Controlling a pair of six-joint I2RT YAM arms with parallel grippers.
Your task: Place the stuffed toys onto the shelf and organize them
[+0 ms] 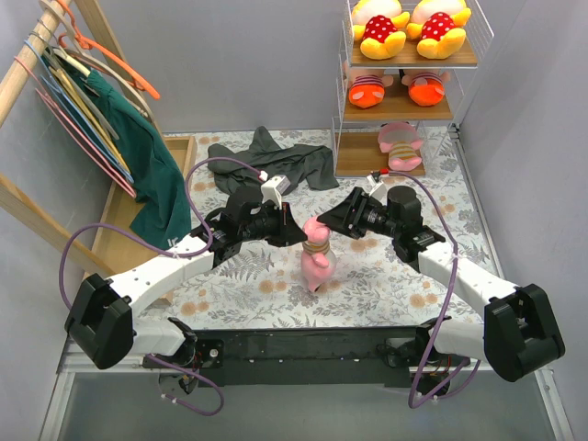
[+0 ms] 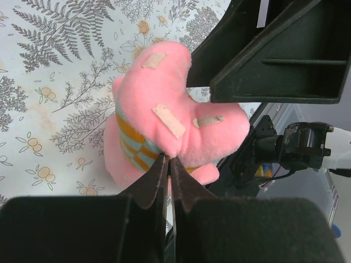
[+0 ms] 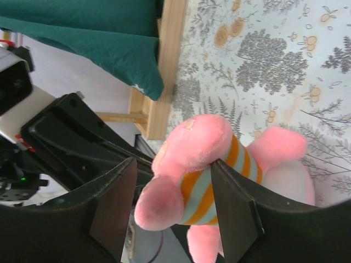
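A pink doll point(image 1: 317, 255) in an orange and blue striped shirt hangs upside down just above the mat at table centre. My left gripper point(image 1: 301, 236) is shut on a pinch of its plush, as the left wrist view shows point(image 2: 168, 159), where the doll point(image 2: 164, 104) fills the middle. My right gripper point(image 1: 333, 223) is open around the doll point(image 3: 219, 153); in the right wrist view point(image 3: 174, 164) one finger point(image 3: 233, 208) touches the shirt, the other stands apart. The shelf point(image 1: 467, 57) at the back right holds two yellow dolls point(image 1: 409, 26) on top, two orange-striped dolls point(image 1: 397, 88) in the middle, and one pink doll point(image 1: 401, 147) at the bottom.
A dark grey garment point(image 1: 276, 161) lies on the mat behind the arms. A slanted wooden clothes rail point(image 1: 28, 64) with hangers and a green garment point(image 1: 152, 175) stands at the left over a wooden tray point(image 1: 115, 234). Grey walls close both sides.
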